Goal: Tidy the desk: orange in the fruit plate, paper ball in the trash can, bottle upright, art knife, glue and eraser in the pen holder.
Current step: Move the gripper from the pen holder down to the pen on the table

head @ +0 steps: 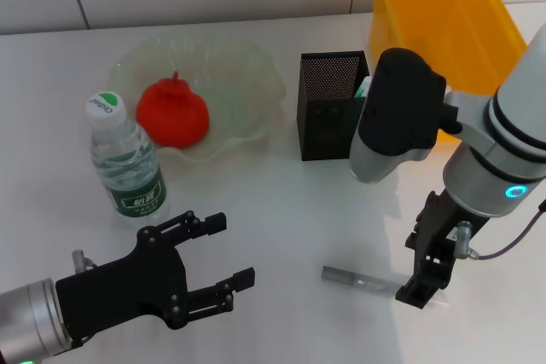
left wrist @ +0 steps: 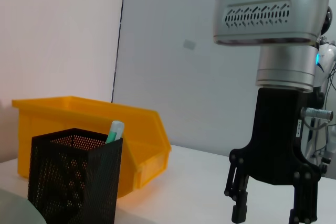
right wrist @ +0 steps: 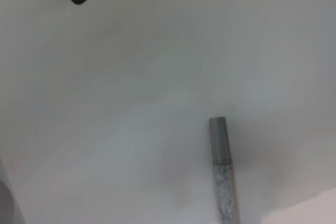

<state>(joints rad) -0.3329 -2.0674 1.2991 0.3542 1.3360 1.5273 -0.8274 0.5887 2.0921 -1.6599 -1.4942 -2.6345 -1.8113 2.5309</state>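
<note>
The orange (head: pixel 173 114) lies in the pale-green fruit plate (head: pixel 252 83). The bottle (head: pixel 126 161) stands upright in front of the plate's left side. The black mesh pen holder (head: pixel 328 108) holds a green-and-white tube (head: pixel 363 87); it also shows in the left wrist view (left wrist: pixel 73 182). A slim grey pen-shaped item (head: pixel 358 279), perhaps the art knife, lies on the table and shows in the right wrist view (right wrist: pixel 223 177). My right gripper (head: pixel 424 287) points down, open, just right of its end. My left gripper (head: pixel 232 251) is open and empty at the front left. Paper ball and eraser are out of view.
The yellow trash can (head: pixel 444 10) stands at the back right, behind the pen holder, and shows in the left wrist view (left wrist: pixel 100 129). The right arm's bulky elbow (head: pixel 397 112) hangs just in front of the pen holder. The white table (head: pixel 281 210) lies between the grippers.
</note>
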